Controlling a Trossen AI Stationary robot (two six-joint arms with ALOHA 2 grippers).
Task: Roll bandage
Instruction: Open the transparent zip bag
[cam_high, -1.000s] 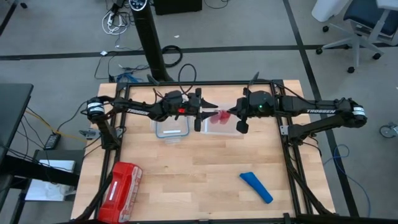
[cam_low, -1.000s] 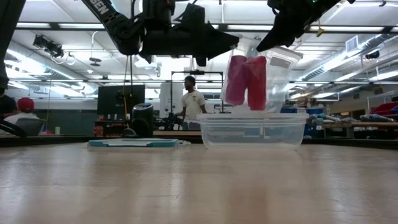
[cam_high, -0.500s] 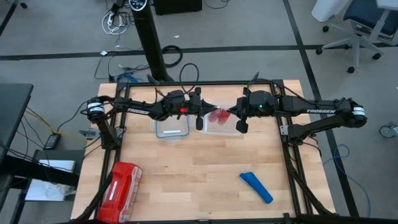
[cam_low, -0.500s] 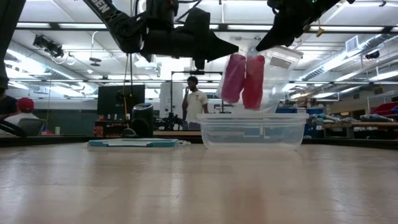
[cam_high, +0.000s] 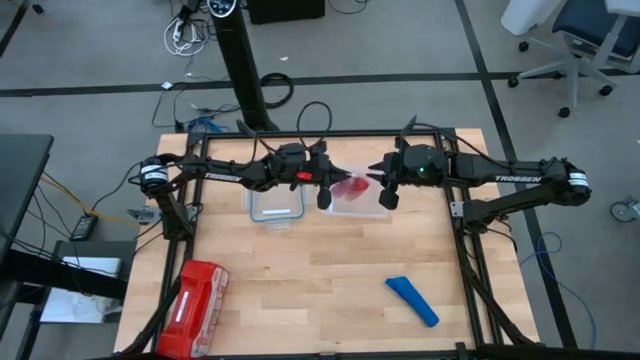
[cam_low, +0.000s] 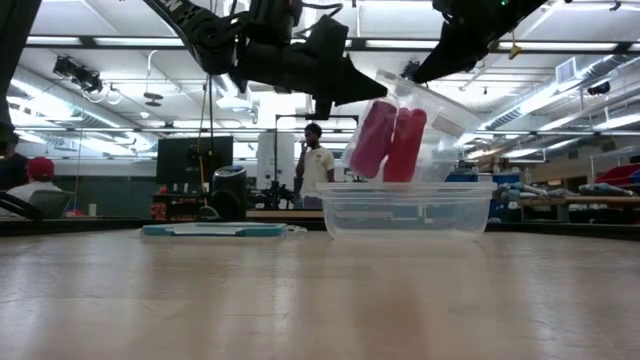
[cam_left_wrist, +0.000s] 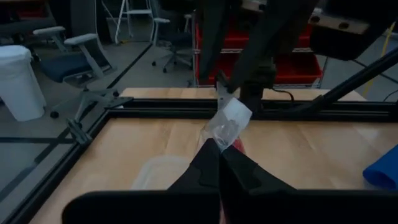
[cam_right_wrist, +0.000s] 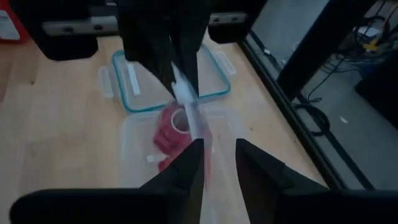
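The blue bandage (cam_high: 412, 301) lies flat on the table near its front right; no gripper touches it. It also shows in the left wrist view (cam_left_wrist: 382, 174). My left gripper (cam_high: 325, 190) and my right gripper (cam_high: 384, 190) face each other at the table's far middle. The left is shut and the right part open at a clear plastic bag (cam_low: 400, 130) holding two red-pink rolls (cam_low: 388, 140). The bag hangs tilted above a clear container (cam_low: 405, 210). My left gripper pinches the bag's upper edge (cam_left_wrist: 225, 127) between its two fingers, coming level from the table's left. The bag is clear of the container and slants down from the hold. My right gripper is part open at the bag's top strip (cam_right_wrist: 191, 118) near its other end, coming from the table's right. The strip runs in between the fingers (cam_right_wrist: 189, 165). The bag hangs below, tilted.
A clear container (cam_high: 357, 207) stands under the bag, and its teal-rimmed lid (cam_high: 275, 207) lies to its left. A red zip pouch (cam_high: 195, 295) lies at the front left. People stand in the room beyond the table (cam_low: 315, 160).
My left gripper has gone a little toward the table's right and down, at the bag. The bag hung upright from my right gripper and now tilts: the rolls' lower ends have swung toward my left gripper.
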